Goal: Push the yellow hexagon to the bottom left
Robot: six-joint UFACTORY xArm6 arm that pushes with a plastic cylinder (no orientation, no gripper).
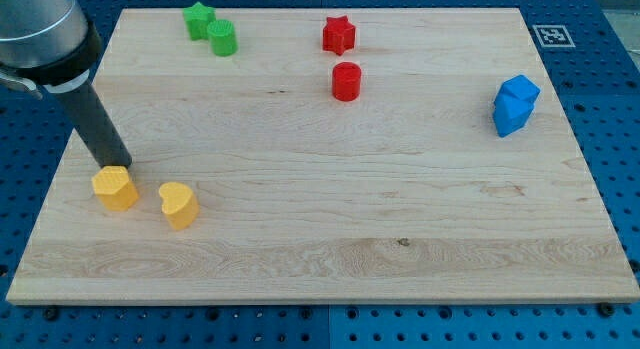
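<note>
Tip [122, 166] of my rod touches the yellow hexagon [115, 187]; no end effector shows; the corner tag [549, 34] carries no readable writing.

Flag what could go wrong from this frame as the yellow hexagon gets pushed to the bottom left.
1. My tip sits against the top edge of the yellow hexagon, slightly to the view's right of centre; an off-centre push may spin it or let it slip sideways.
2. The hexagon is already near the left edge of the board; overshooting could send it off.
3. The yellow heart lies close on the view's right and could be clipped.
</note>
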